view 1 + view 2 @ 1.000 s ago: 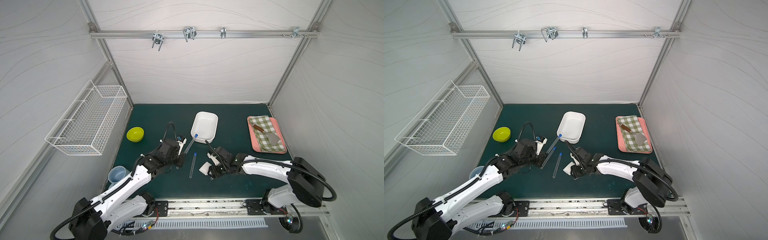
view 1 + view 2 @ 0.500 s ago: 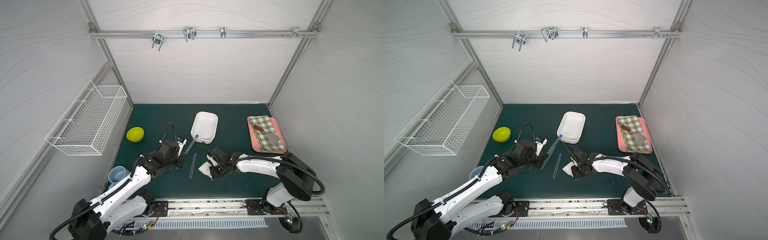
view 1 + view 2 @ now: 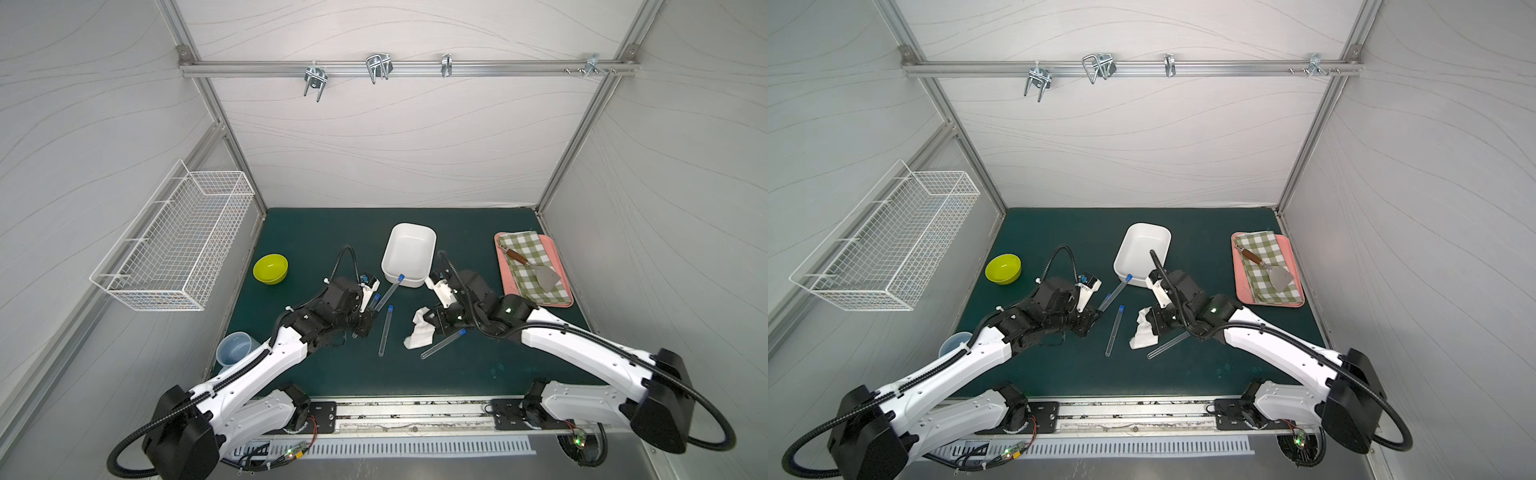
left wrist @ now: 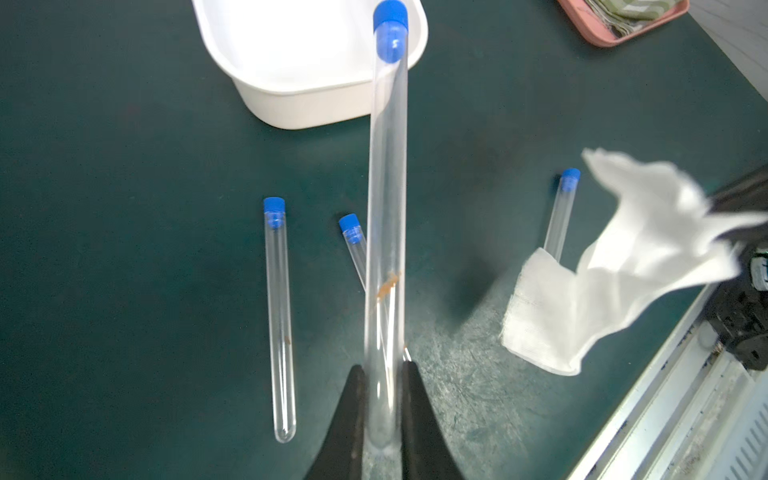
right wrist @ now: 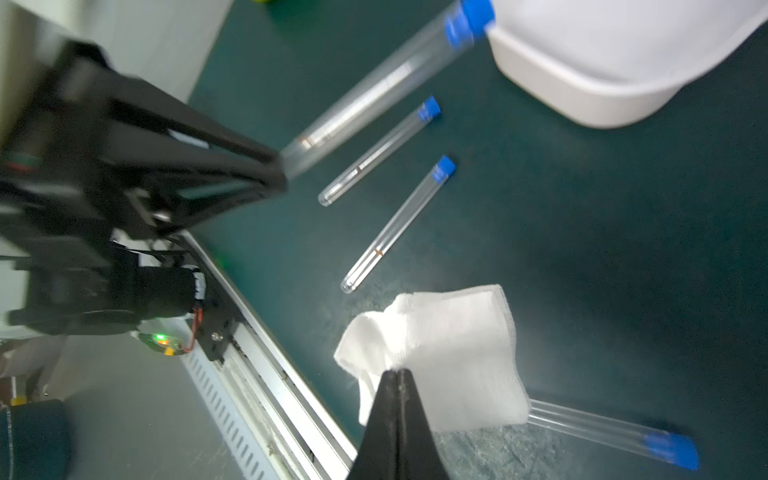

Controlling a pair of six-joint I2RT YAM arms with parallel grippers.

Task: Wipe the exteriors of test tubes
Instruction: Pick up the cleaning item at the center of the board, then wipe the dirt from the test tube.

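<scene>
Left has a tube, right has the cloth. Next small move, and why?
Probably swing the right gripper toward the held tube until the cloth meets the glass. It is shut on the cloth's edge; the left gripper pinches the tube's round end, capped end free above the mat. Cloth and tube are apart, and the glass shows an orange smear.
</scene>
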